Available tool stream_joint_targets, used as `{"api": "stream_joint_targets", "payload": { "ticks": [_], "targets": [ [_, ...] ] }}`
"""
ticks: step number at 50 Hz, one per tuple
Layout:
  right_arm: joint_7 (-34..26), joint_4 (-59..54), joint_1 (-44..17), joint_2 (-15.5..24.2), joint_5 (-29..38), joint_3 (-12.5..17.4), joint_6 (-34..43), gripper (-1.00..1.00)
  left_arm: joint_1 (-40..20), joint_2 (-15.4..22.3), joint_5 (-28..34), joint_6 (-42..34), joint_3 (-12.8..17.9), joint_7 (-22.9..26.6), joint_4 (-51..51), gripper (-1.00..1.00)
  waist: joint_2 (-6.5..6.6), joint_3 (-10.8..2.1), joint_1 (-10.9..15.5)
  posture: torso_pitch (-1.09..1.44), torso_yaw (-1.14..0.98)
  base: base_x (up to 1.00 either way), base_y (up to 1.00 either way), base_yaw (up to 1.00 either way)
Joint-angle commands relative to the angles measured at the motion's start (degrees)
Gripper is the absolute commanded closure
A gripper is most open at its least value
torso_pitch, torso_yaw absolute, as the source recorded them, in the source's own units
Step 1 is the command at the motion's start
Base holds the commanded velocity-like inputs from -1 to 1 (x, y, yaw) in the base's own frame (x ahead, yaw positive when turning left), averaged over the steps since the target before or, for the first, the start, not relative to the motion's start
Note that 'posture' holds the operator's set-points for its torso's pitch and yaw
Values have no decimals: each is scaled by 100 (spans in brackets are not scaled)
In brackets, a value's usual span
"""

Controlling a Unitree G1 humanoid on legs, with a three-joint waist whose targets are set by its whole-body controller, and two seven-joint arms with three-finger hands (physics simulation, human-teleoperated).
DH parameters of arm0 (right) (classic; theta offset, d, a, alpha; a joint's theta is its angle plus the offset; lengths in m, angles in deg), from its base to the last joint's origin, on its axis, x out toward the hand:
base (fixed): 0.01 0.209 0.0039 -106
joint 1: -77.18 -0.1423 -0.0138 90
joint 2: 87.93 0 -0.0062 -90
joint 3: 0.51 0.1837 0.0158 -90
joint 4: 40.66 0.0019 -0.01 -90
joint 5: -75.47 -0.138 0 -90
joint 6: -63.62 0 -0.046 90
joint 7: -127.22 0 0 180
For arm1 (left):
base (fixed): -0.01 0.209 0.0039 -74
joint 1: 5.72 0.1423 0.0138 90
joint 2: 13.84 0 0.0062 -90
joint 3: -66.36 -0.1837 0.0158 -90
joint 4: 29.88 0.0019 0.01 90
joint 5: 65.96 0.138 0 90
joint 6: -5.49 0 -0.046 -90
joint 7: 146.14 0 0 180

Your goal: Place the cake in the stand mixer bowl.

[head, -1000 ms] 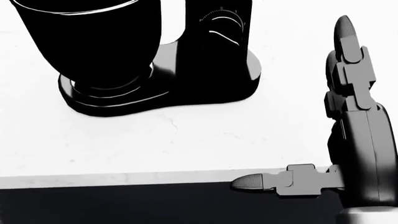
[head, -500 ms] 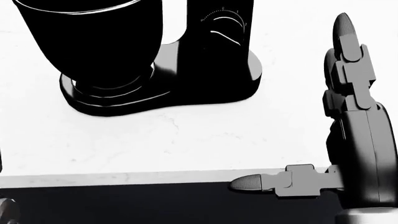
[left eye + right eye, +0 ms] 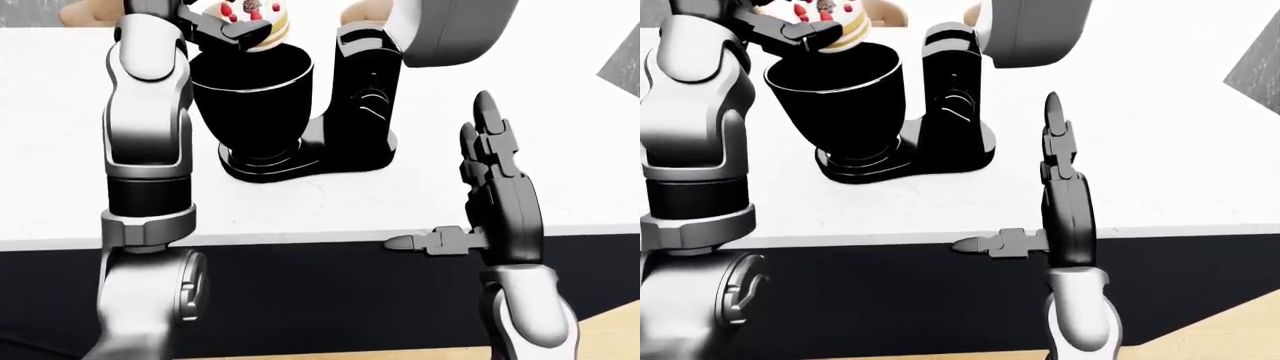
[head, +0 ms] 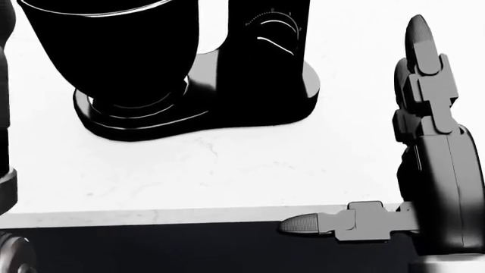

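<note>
The right hand (image 3: 478, 196) is nearest, hanging over the near edge of the white desk (image 3: 560, 150) with nothing in it: two fingers point straight up the view and the thumb sticks out sideways to the left along the desk's edge, so it is spread wide. In the head view it sits where it did half a second ago.

Up and to the left of that hand stands the black stand mixer (image 3: 365, 97), its base flat on the desk, and just left of the column is the stand mixer bowl (image 3: 252, 101), upright on the base. Neither has moved.

Farther still, at the top of the left-eye view, the left hand (image 3: 222, 28) is closed round the cake (image 3: 262, 16), a pale cake with red berries on top. The cake is held just above the bowl's rim and is not inside the bowl.

What has changed is at the left edge of the head view: the left arm (image 4: 6, 114) now shows there as a dark strip, where earlier only a sliver showed.
</note>
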Motion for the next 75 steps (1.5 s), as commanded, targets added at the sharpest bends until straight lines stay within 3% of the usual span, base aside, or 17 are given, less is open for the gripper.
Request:
{"api": "stream_joint_targets", "payload": {
  "ticks": [1,14,32,33,36,38,39,61,75],
  "targets": [
    [24,195,-108,8,17,-3,-135,-100,-243,84,18,235,65,-74,-171,100,10,-149,2,0,0,0,0,0],
    [24,217,-109,6,26,-28,-125,-100,-332,267,168,482,85,-114,412,100,23,-152,-3,0,0,0,0,0],
    [-4,236,-161,11,47,-40,-91,-100,-385,230,323,762,67,-183,841,100,24,-169,-7,0,0,0,0,0],
    [-4,243,-156,8,47,-41,-92,-100,-387,236,334,770,69,-193,853,93,24,-169,-8,0,0,0,0,0],
    [-2,237,-148,4,50,-53,-107,-100,-364,244,356,768,67,-190,852,15,27,-167,-9,0,0,0,0,0],
    [-2,239,-141,2,49,-56,-113,-100,-372,254,362,748,77,-187,839,-55,29,-167,-9,0,0,0,0,0],
    [-1,230,-137,-1,47,-58,-120,-100,-376,260,366,748,77,-184,845,-100,29,-168,-9,0,0,0,0,0],
    [0,255,-122,-2,57,-66,-123,-100,-422,361,258,583,154,-176,759,-100,37,-166,-10,0,0,0,0,0],
    [-20,304,-153,-2,91,-80,-61,-100,-665,655,-126,39,237,-11,671,-100,50,-156,-8,0,0,0,0,0]
  ]
}}
